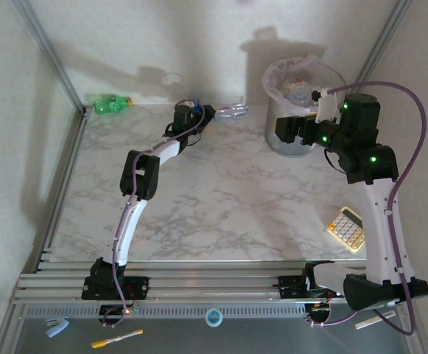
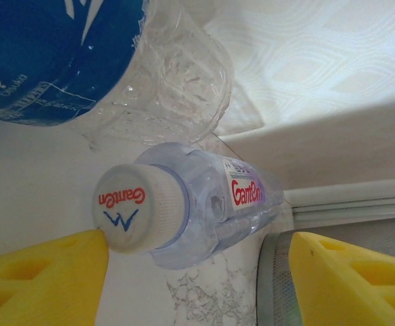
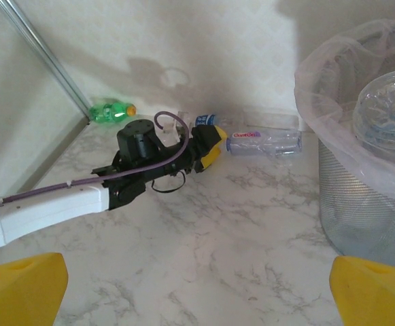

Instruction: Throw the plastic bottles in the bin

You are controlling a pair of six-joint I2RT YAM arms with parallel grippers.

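Item 1, white marble-pattern table, dial centred on it in the top view. Item 2, right arm, white and black, reaching from its base at 5 o'clock toward 1 o'clock. Item 3, left arm, running from 7 o'clock up to 12 o'clock. Item 4, bin, grey mesh cylinder with a whitish bag liner, upright at 1 o'clock by the back wall; a clear bottle lies inside, base toward the right wrist camera. Item 5, right gripper, beside the bin, yellow fingers spread wide with nothing between them. Item 6, left gripper, at 12 o'clock, fingers parted around a bottle cap; one finger touches the cap's rim, the other stands apart, so nothing is pinched. Item 7, blue-labelled bottle, clear, on its side at 12 o'clock against the wall. Item 8, Ganten bottle, clear with a white cap, on its side just beside item 7, cap between the left fingers. Item 9, green bottle, orange cap, on its side at 11 o'clock in the back corner. Item 10, beige calculator, flat at 4 o'clock.
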